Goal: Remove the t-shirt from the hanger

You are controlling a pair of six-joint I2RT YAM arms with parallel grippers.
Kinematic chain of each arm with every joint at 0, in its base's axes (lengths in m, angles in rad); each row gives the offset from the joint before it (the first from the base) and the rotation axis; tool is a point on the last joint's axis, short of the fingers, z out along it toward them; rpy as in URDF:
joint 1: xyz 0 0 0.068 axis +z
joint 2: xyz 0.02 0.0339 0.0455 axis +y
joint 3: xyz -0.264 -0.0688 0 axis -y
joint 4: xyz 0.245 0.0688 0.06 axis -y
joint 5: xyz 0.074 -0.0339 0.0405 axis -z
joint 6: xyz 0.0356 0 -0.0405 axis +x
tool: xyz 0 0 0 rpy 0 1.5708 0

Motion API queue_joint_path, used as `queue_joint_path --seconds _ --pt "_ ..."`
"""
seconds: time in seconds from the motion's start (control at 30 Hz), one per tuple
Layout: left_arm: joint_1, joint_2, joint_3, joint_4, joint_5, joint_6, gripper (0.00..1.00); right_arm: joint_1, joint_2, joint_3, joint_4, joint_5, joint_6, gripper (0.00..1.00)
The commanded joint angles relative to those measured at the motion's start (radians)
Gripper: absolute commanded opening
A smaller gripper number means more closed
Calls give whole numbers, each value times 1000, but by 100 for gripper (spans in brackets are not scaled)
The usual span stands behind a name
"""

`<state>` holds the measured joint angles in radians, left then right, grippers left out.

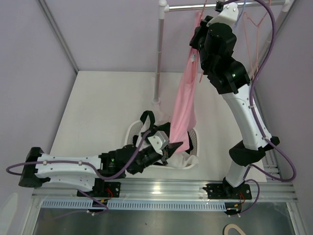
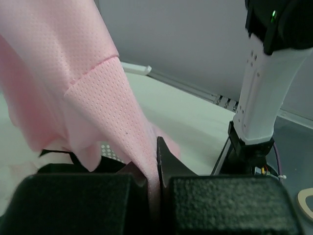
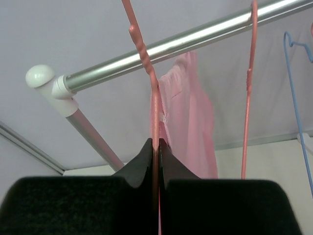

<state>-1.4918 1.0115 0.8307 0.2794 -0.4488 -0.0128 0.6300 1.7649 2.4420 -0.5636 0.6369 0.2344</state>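
Note:
A pink t-shirt [image 1: 185,100] hangs from a pink wire hanger [image 3: 145,54] hooked on the metal rail [image 3: 195,36]. My left gripper [image 1: 168,147] is shut on the shirt's lower hem, low over the basket. In the left wrist view the pink mesh cloth [image 2: 83,83] runs down between the closed fingers [image 2: 168,159]. My right gripper [image 3: 155,147] is up by the rail, shut on the hanger's wire just below its twisted neck. The shirt [image 3: 188,122] hangs right behind that wire.
A white laundry basket [image 1: 134,129] holding white cloth sits on the table under the shirt. The rack's upright pole [image 1: 159,54] stands left of the shirt. More hangers, pink [image 3: 249,88] and blue [image 3: 296,78], hang on the rail to the right.

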Motion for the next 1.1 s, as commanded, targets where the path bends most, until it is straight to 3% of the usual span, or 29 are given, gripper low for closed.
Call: queue_joint_path --seconds 0.0,0.17,0.3,0.37,0.53,0.67,0.8,1.07 --pt "-25 89 -70 96 71 -139 1 -26 15 78 67 -5 -4 0" --pt "-15 260 -4 141 16 -107 1 -21 -47 43 19 -49 43 0" --pt "146 294 86 152 128 -107 1 19 -152 -49 -38 -106 101 0" --pt "218 308 137 82 166 -108 1 43 -212 -121 -32 -114 109 0" --pt "412 357 379 -44 191 -76 1 91 -398 -328 -62 -170 178 0" --pt "545 481 706 -199 246 -87 1 122 -496 -446 -110 -218 227 0" --pt "600 594 944 -360 301 -92 1 146 -562 -529 -139 -235 258 0" --pt "628 694 1073 -437 314 -73 1 217 -602 -521 -174 -178 234 0"
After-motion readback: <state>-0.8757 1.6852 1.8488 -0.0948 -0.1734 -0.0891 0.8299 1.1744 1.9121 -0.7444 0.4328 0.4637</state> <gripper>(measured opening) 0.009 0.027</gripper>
